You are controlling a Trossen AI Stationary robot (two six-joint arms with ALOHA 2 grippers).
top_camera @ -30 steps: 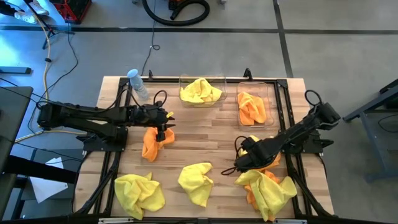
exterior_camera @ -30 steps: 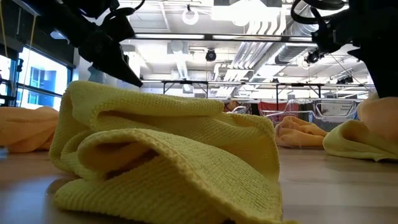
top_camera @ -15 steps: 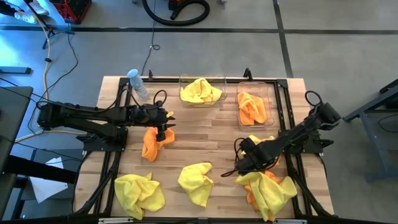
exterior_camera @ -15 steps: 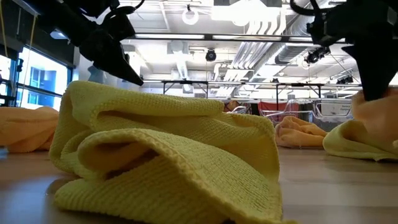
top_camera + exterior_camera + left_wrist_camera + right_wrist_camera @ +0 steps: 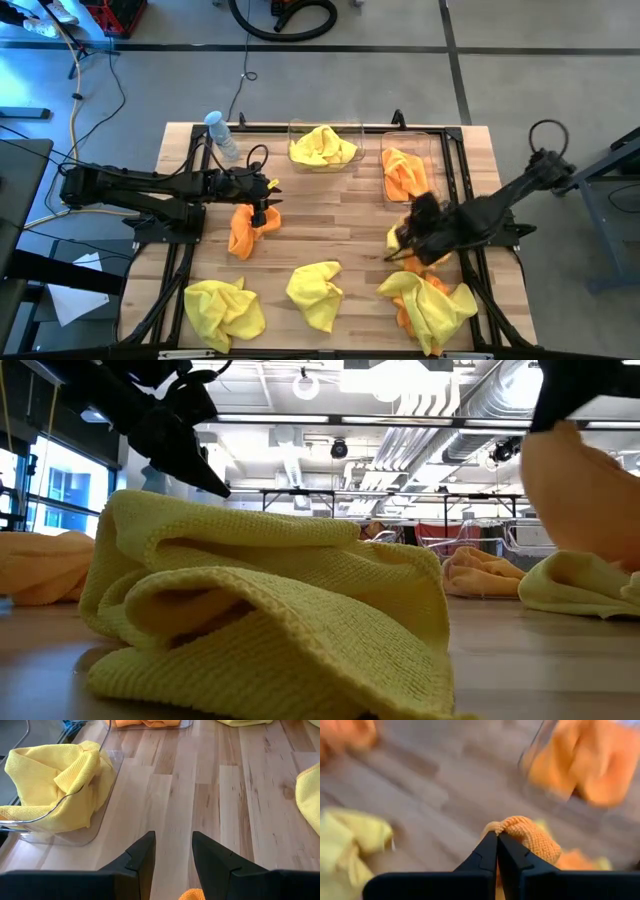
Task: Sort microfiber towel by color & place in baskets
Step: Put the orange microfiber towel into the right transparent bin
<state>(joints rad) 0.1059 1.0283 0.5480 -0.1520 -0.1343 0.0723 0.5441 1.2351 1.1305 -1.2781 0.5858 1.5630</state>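
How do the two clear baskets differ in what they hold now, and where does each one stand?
The left basket holds a yellow towel; the right basket holds an orange towel. The left basket stands nearer the table's middle, the right one nearer the right arm. Both are clear plastic tubs at the table's far edge.

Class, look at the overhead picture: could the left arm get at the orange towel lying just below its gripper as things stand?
Probably yes. The left gripper hangs open right over the orange towel, and nothing lies on the cloth or between them.
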